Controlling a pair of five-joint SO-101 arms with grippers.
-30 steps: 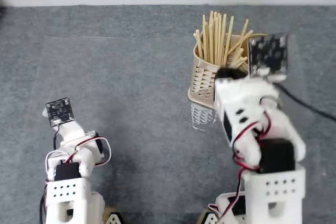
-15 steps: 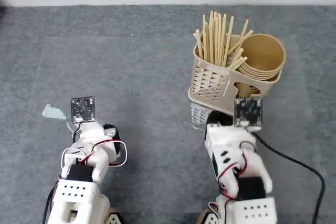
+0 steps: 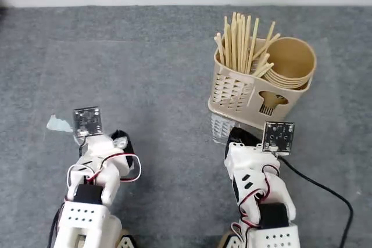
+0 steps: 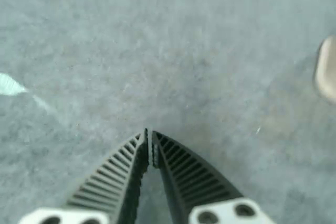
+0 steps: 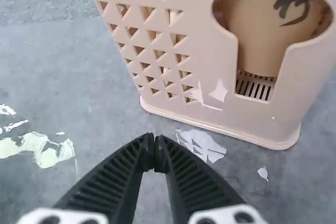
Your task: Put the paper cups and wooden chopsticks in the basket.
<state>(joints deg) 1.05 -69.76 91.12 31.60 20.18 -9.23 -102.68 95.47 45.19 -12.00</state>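
Left gripper [image 4: 148, 135]: black ribbed fingers pressed together tip to tip, pinching nothing, low over the grey felt-like table cover [image 3: 145, 74]; just beside it, a pale torn scrap [image 3: 59, 124] flat on the cover; well apart from the task's things.

Right gripper [image 5: 154, 142]: same black ribbed fingers, likewise closed on themselves and holding nothing; pointed at the foot of the beige plastic lattice-walled basket [image 5: 157, 66], near it but not touching; between the two, whitish flakes [image 5: 202, 145] stuck to the cover.

On the basket's near wall, a keyhole-shaped cut-out; through it, the side of the stack of tan paper cups [image 5: 262, 30], marked with dark brush-stroke characters, cut off by the opening and not legible; small white chips on the wall below the lattice.

From above: cups nested one in another, mouth up, in one compartment; in the neighbouring compartment behind the triangular lattice, pale wooden chopsticks [image 3: 238, 42], many, upright and fanned, tips well over the rim, a few leaning toward the cups.
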